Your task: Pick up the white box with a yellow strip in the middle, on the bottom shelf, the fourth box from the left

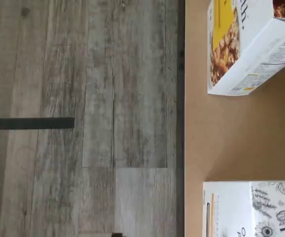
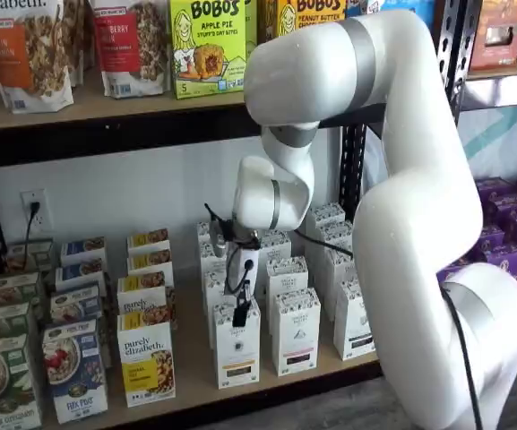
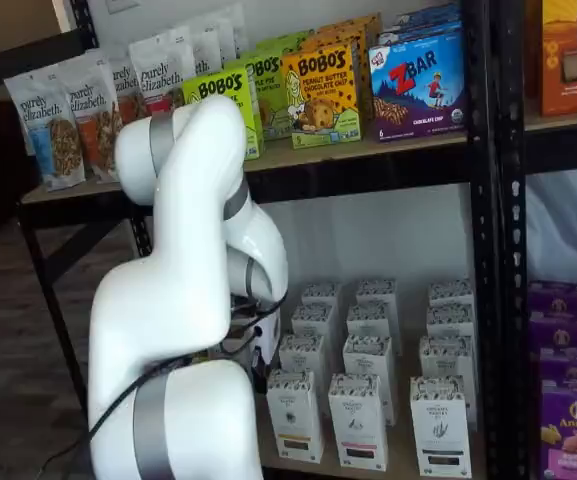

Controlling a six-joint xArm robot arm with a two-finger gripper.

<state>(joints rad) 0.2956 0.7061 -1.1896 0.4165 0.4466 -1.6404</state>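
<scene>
Farthest left in a shelf view, green and blue cereal boxes (image 2: 74, 372) stand at the front of the bottom shelf (image 2: 195, 396), a light wooden board with a dark front rail. Next comes a white granola box (image 2: 146, 363) with a yellow patch. Just right of it stands the white box (image 2: 236, 351), tall and slim, with a speckled top, a small dark round mark and a dull yellow strip low on its face; it is upright at the front of its row. The gripper (image 2: 240, 315) hangs right over the top front edge of this box, black fingers pointing down; its fingers are spread wide with nothing between them, though the gap itself is hard to make out. To the right stands a like carton with a pink band (image 2: 296, 336), and beyond it rises the white arm (image 2: 419, 224). The wrist view shows grey floor planks (image 1: 83, 98), the shelf board (image 1: 231, 138), the granola box (image 1: 251, 54) and the white box (image 1: 231, 212), well apart
</scene>
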